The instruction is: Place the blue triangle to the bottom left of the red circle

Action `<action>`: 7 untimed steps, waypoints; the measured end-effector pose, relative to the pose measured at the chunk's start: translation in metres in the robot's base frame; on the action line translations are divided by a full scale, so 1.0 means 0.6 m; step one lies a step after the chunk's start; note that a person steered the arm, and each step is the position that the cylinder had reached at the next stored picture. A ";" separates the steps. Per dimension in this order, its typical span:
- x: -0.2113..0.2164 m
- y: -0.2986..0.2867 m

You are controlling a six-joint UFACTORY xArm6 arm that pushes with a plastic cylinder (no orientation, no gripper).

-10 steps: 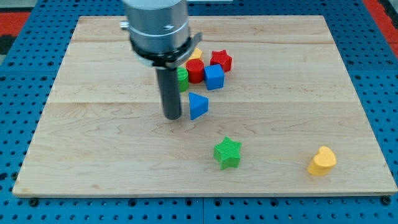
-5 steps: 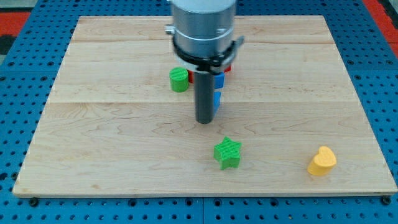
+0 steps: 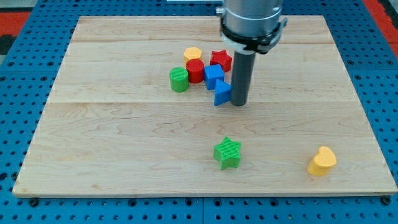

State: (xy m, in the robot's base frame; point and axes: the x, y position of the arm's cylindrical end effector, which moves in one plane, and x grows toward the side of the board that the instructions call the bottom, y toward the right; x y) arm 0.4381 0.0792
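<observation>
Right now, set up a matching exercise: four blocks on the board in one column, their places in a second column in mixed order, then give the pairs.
Column one:
1. blue triangle
2. green star
3. yellow heart
4. green cylinder

Column two:
A. near the board's bottom right corner
B. at the left end of the cluster, beside the red circle
C. against the left side of my tip
D. alone, below the cluster, toward the view's bottom

Pairs: 1-C, 2-D, 3-A, 4-B
</observation>
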 end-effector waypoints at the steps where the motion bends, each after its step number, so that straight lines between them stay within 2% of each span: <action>1: -0.007 -0.012; 2: -0.003 -0.056; 4: 0.007 -0.064; 6: -0.012 -0.173; 7: 0.002 -0.138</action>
